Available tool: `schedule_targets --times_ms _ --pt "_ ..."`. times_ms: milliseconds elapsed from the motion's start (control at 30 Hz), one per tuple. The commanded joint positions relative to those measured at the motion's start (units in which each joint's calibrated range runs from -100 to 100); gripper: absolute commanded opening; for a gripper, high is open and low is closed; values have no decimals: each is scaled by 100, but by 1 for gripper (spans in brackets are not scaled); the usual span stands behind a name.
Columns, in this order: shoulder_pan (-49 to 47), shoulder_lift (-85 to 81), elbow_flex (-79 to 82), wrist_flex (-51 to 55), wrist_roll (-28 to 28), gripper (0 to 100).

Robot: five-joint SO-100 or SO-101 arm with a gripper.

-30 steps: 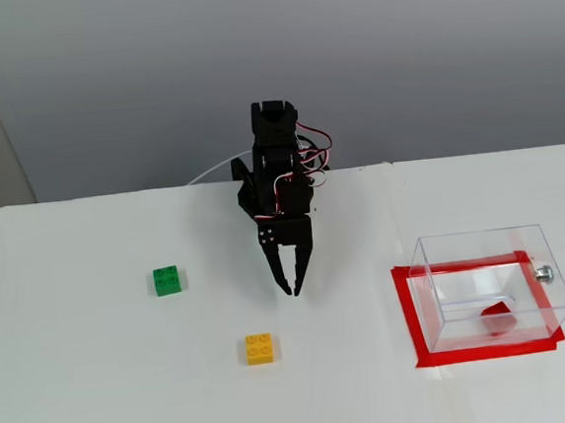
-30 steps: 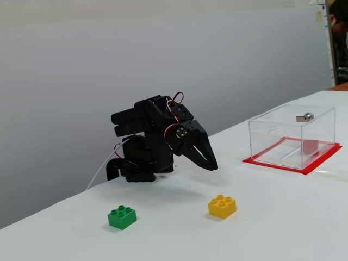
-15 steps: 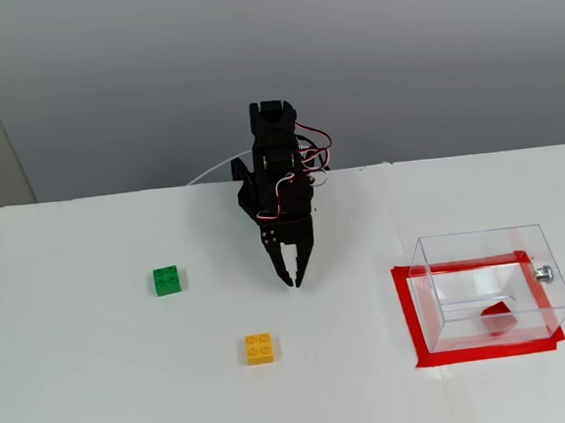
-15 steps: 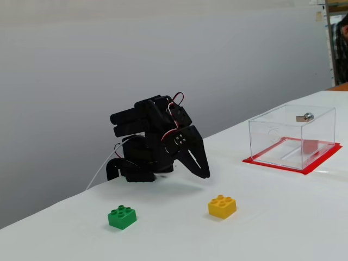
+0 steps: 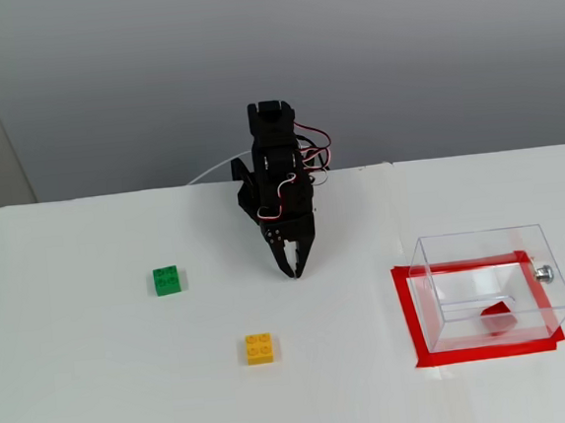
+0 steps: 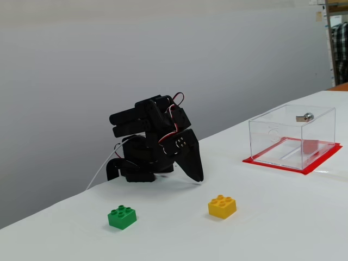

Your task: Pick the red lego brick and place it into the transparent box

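Though light, rigid and slick, best pinched across flat sides: small red lego brick (image 5: 497, 317) lay inside clear plastic box (image 5: 435, 257). Left of box, black fingers (image 5: 294, 271) closed, empty.

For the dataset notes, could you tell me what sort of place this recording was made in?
Most likely an office or lab test bench: a bare white table against a plain grey wall, a transparent box standing in a red tape outline, and shelving with a person at the far right edge.
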Motion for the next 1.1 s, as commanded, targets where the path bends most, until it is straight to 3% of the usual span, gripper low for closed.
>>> schedule_targets --times_ms 0,1067 --pt "-11 -68 -105 9 30 2" --pt "-48 -51 -114 9 72 2"
